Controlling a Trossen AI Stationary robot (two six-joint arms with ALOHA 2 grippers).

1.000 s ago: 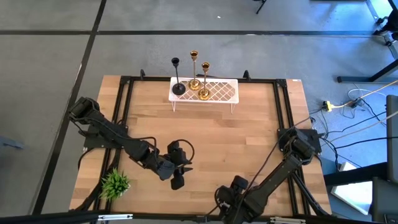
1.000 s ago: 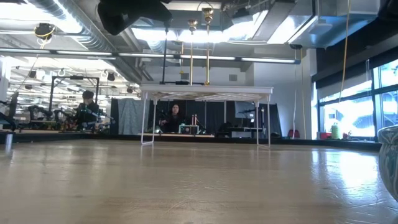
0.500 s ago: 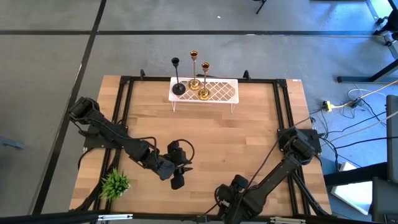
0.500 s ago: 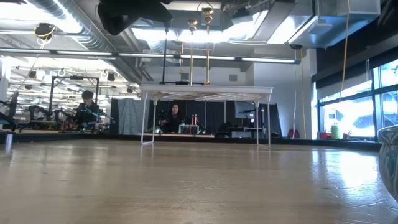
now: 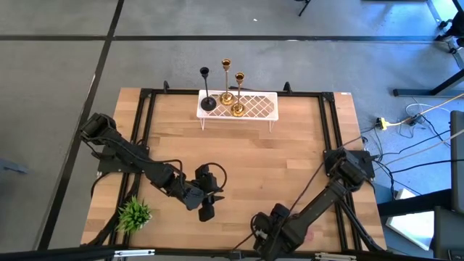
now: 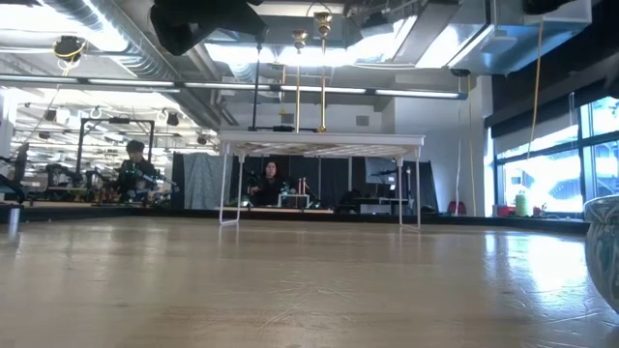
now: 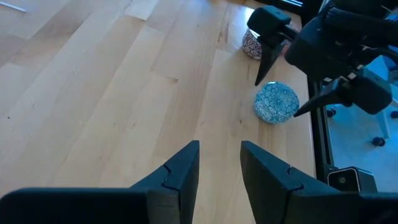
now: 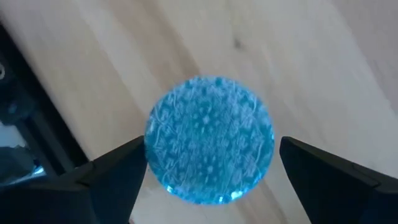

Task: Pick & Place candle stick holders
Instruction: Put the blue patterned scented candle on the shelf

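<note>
The three slim stemmed candle stick holders are standing together on a white lattice-topped wire rack (image 5: pixel 250 106) at the far edge of the wooden bench (image 5: pixel 290 159): the matte black holder (image 5: pixel 207 94) to the left, the two shiny gold holders (image 5: pixel 226 83) just beside it, bases close together. In the low view they are rising above the rack's top.

Neither arm is reaching for them. The right gripper (image 8: pixel 208 155) is hovering low over the near edge of the bench with its fingers standing wide apart, straddling a round blue patterned disc (image 8: pixel 209 138) without touching it. A second, paler patterned round object (image 7: pixel 252 45) is lying near the disc. The left gripper (image 7: pixel 219 163) is waiting over the near-middle of the bench, its fingers parted and holding nothing, with a small green plant (image 5: pixel 134 213) to its left.

The holder placing appears already done, judging by the rack; the step in hand seems to concern the disc. Next, the right fingers would need to descend squarely around it and close.
</note>
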